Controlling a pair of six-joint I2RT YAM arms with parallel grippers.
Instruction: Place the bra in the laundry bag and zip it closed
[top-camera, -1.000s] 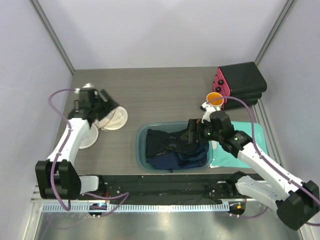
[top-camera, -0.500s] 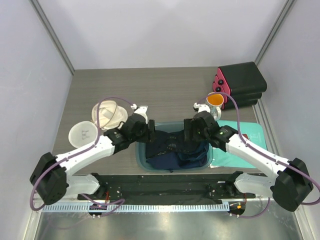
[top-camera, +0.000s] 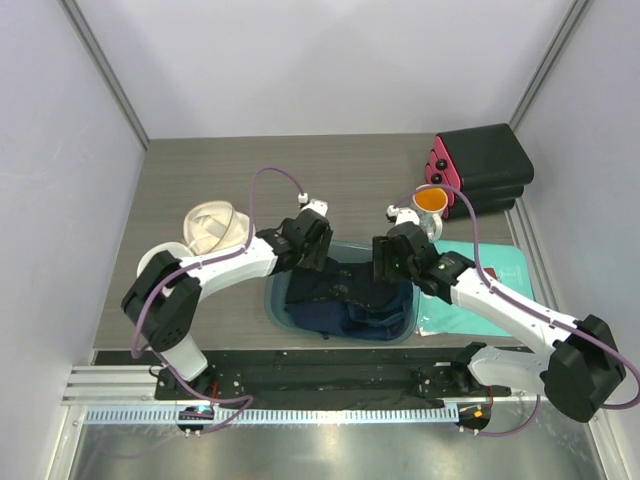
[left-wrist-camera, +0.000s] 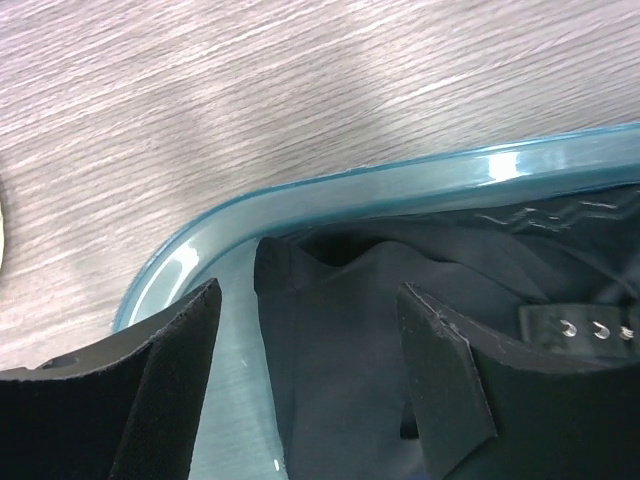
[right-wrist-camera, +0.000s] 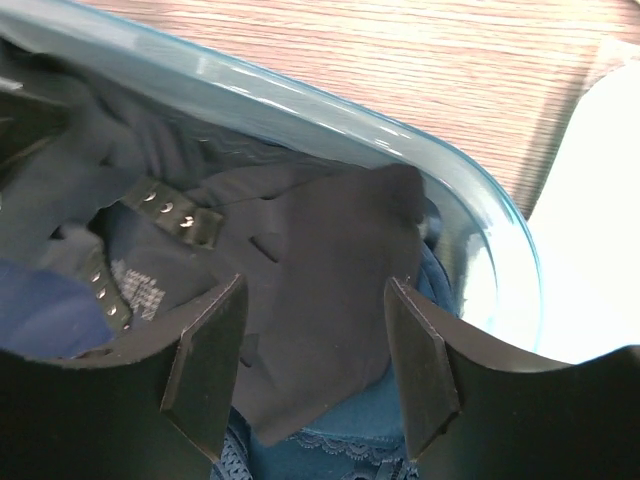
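The black bra (top-camera: 335, 283) lies on navy clothes in the teal basin (top-camera: 272, 300). In the left wrist view its black fabric (left-wrist-camera: 340, 340) lies between the open fingers of my left gripper (left-wrist-camera: 310, 300), just inside the basin's rim (left-wrist-camera: 400, 190). My left gripper (top-camera: 315, 250) is over the basin's far left corner. My right gripper (top-camera: 385, 262) is open over the far right part of the basin. In the right wrist view my right gripper (right-wrist-camera: 316, 290) straddles the bra's fabric (right-wrist-camera: 320, 260) without closing on it. A hook strap (right-wrist-camera: 170, 212) shows. The cream laundry bag (top-camera: 212, 228) lies on the table at the left, apart from both grippers.
A black and magenta box (top-camera: 485, 165) stands at the back right with an orange cup (top-camera: 430, 198) in front of it. A flat teal pouch (top-camera: 490, 290) lies right of the basin. Navy lace clothing (right-wrist-camera: 330, 455) lies under the bra.
My left arm has swung from the laundry bag at the far left across to the basin's far left corner. The bag stays on the table. My right gripper has stayed in about the same place over the basin.
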